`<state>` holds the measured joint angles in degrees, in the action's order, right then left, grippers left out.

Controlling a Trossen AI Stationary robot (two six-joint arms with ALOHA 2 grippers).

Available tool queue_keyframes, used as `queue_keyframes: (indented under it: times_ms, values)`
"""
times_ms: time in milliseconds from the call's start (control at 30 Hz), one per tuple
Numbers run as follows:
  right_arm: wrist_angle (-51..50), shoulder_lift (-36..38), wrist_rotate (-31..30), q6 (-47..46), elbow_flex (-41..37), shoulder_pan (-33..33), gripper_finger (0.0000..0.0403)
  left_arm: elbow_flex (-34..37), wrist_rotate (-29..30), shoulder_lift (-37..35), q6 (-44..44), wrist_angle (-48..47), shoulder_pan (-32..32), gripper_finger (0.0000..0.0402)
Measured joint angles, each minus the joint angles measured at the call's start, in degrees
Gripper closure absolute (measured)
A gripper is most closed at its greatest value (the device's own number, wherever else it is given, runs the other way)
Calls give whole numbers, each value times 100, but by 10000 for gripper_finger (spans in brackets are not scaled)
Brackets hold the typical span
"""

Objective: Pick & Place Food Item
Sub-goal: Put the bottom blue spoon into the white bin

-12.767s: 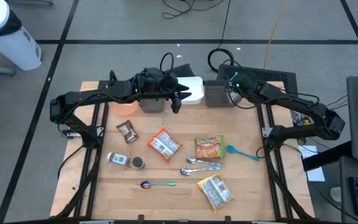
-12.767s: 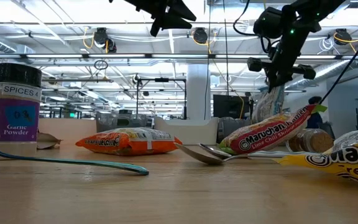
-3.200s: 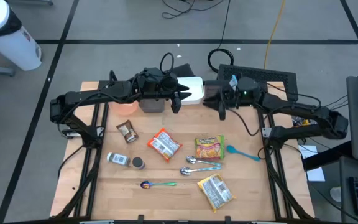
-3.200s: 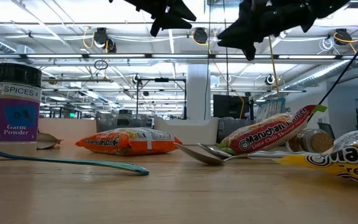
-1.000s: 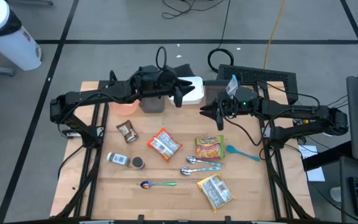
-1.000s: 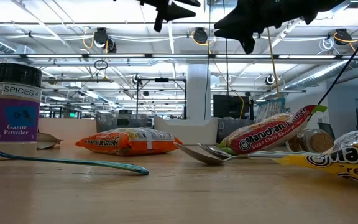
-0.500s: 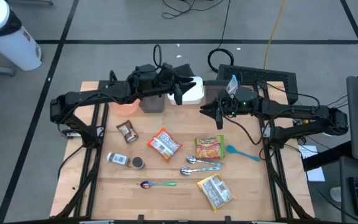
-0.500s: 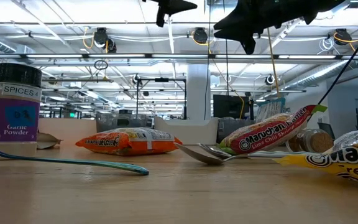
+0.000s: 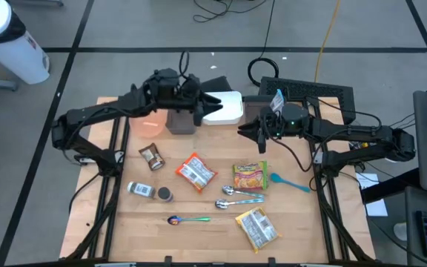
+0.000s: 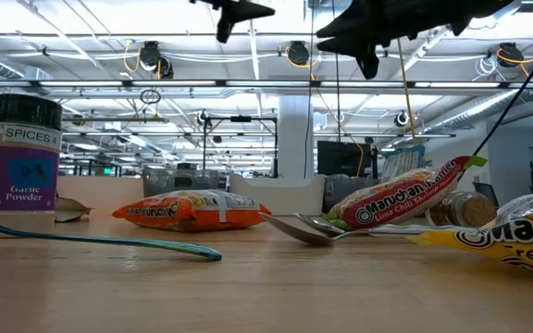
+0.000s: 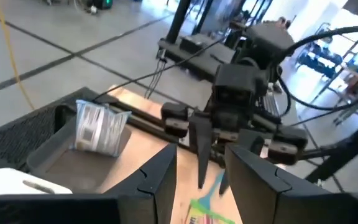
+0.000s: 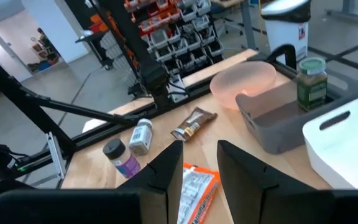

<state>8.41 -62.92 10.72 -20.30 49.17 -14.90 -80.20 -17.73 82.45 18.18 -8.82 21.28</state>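
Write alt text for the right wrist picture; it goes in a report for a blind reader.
Past the right gripper and its two parted dark fingers lies a wooden table. On it are a grey bin holding a green-lidded jar, a pink bowl, a white tub, two spice jars, a brown wrapper and a noodle packet.

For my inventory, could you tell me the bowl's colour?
Pale pink; the bowl shows best in the right wrist view.

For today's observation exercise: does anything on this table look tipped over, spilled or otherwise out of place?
One spice jar lies on its side near the table's left edge, beside an upright dark-lidded jar. Nothing looks spilled or damaged. The ramen packets and spoons lie scattered loosely.
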Motion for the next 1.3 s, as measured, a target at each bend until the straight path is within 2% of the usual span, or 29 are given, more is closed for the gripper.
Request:
queue_keyframes:
  times_ms: [100,233,433,600,833,1033,1300]
  values:
    - [109,0,0,66,0,0,312,-1,-375,-203,-44,-284,120,256]
    - [117,1,22,92,0,0,312,-2,-892,-409,-114,-1172,246,256]
    - [163,0,310,-139,0,2,312,-2,-921,-655,-110,-2535,122,256]
    - [167,0,309,-357,0,1,312,-2,-923,-693,-51,-3057,-317,256]
    - [169,1,310,-592,0,-186,308,-2,-78,-688,48,-3540,-988,256]
    - [436,0,470,-795,0,-273,270,-2,321,-687,227,-3556,-1469,256]
    - [702,0,624,-893,0,-271,231,-2,954,-705,558,-4515,-1773,256]
